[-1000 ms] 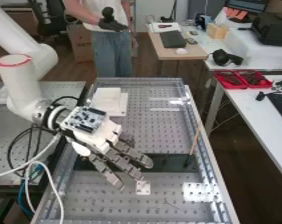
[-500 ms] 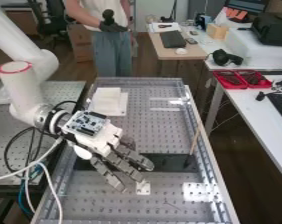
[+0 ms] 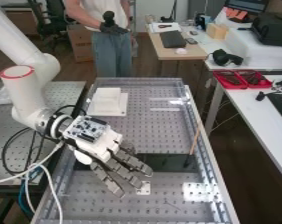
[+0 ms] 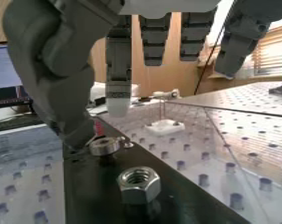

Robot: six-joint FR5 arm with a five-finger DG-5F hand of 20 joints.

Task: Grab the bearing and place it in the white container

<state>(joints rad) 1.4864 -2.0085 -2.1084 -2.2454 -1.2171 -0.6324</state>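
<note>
Here, the bearing (image 4: 104, 146) lies just beside the hand's (image 3: 100, 145) thumb.

1. A hex nut (image 4: 139, 185) is standing on the dark strip (image 4: 185, 202), obstructing low passage near the bearing (image 4: 104, 146).
2. A stick (image 3: 195, 140) is rising near the side rail (image 3: 213, 172).
3. Open room is flanking the strip over the bench (image 3: 155, 132).

White arm, red ring, trailing cables.

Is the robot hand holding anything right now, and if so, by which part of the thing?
Nothing is held: the hand's fingers are extended, and the bearing sits at the black bar, beside the thumb.
</note>
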